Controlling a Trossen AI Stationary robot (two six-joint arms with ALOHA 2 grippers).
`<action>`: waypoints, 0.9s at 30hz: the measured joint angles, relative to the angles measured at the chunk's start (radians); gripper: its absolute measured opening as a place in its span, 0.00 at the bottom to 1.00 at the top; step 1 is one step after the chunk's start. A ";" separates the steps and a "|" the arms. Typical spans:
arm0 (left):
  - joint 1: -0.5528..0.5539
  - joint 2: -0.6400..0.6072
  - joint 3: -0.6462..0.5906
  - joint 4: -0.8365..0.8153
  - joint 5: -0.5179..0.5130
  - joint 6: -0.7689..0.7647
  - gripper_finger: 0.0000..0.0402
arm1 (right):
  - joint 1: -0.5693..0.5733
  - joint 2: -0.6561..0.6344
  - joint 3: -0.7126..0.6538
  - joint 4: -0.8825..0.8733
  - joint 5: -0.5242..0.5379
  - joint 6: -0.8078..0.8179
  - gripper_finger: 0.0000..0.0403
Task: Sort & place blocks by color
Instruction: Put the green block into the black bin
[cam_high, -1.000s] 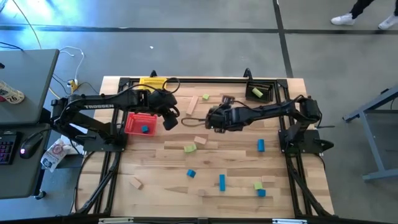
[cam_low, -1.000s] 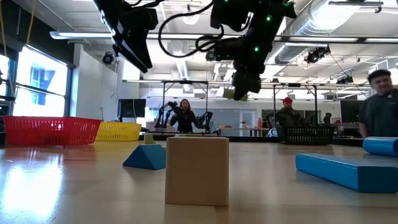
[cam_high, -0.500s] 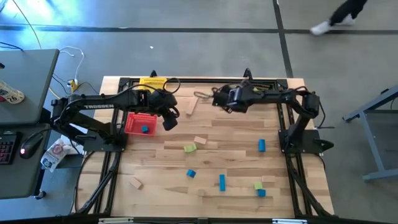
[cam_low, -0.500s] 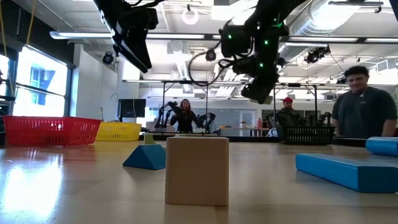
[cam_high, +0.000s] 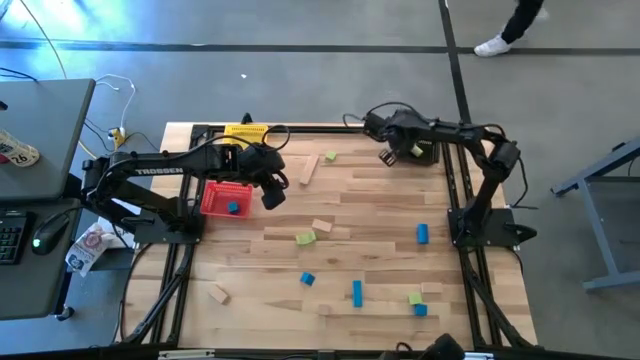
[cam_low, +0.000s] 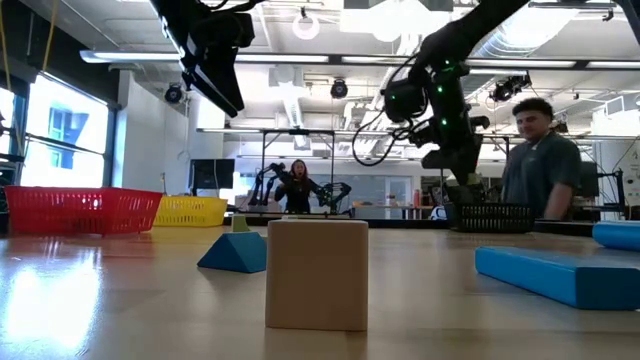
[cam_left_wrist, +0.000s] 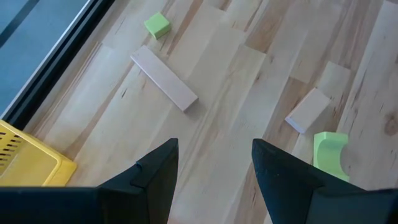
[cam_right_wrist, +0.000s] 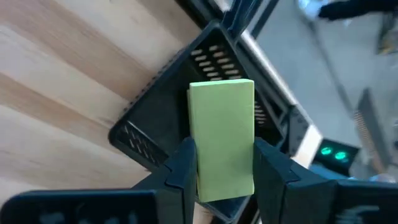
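Blocks lie scattered over the wooden table (cam_high: 370, 225): blue ones toward the near half, among them an upright bar (cam_high: 357, 292) and a small cube (cam_high: 308, 279); a blue bar (cam_high: 421, 233) sits nearer the right arm's base. Tan bar (cam_high: 307, 169) lies at the far side, with a small green cube (cam_high: 330, 156) just beside it. One blue block (cam_high: 233, 208) rests inside the red basket (cam_high: 212, 199)

Right gripper (cam_right_wrist: 222, 168) is clamped on a light green block (cam_right_wrist: 222, 140), fingers pressed on its two long sides. It hangs above the black basket (cam_right_wrist: 158, 127) at the table's far right corner; block not yet in the basket

Left gripper (cam_left_wrist: 214, 168) hangs over the table just beside the red basket, fingers apart, nothing between them. Yellow basket (cam_left_wrist: 28, 163) near it at the far edge

Low view: tan cube (cam_low: 317, 273) in the foreground, blue wedge (cam_low: 233, 253) behind it. A person (cam_low: 540, 160) stands past the table
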 joint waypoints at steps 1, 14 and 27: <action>0.000 0.000 0.000 0.000 0.000 0.000 0.47 | -0.016 0.000 0.000 0.000 -0.026 -0.008 0.23; 0.000 0.000 0.000 0.018 -0.002 0.000 0.47 | -0.183 0.005 0.001 0.036 -0.285 -0.081 0.23; 0.000 0.000 0.000 0.021 -0.002 -0.001 0.47 | -0.288 0.023 0.001 0.042 -0.478 -0.139 0.23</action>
